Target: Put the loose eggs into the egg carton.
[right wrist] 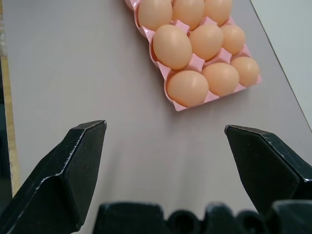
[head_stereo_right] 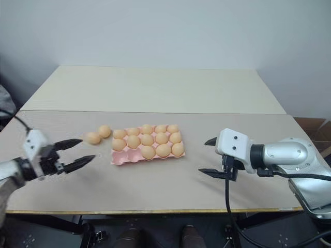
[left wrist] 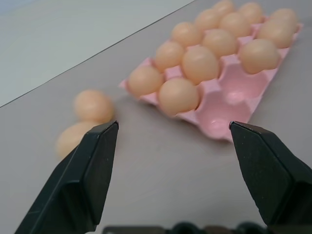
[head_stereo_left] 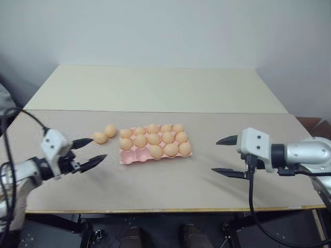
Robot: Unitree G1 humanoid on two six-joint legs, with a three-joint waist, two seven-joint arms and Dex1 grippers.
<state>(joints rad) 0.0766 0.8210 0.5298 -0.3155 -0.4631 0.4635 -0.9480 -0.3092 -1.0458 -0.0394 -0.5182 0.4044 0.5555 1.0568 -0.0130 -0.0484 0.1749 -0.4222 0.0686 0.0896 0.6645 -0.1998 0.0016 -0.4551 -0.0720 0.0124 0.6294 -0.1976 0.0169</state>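
Missing two eggs: egg carton point(head_stereo_left: 135, 156)

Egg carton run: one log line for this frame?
egg carton: two near-left cups empty | loose eggs: two on table, left of carton | left claw: open, empty | right claw: open, empty

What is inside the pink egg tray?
The tray holds thirteen tan eggs. Two front cups on its left side sit empty. What lies under the eggs is covered. Two more eggs lie outside, beside it.
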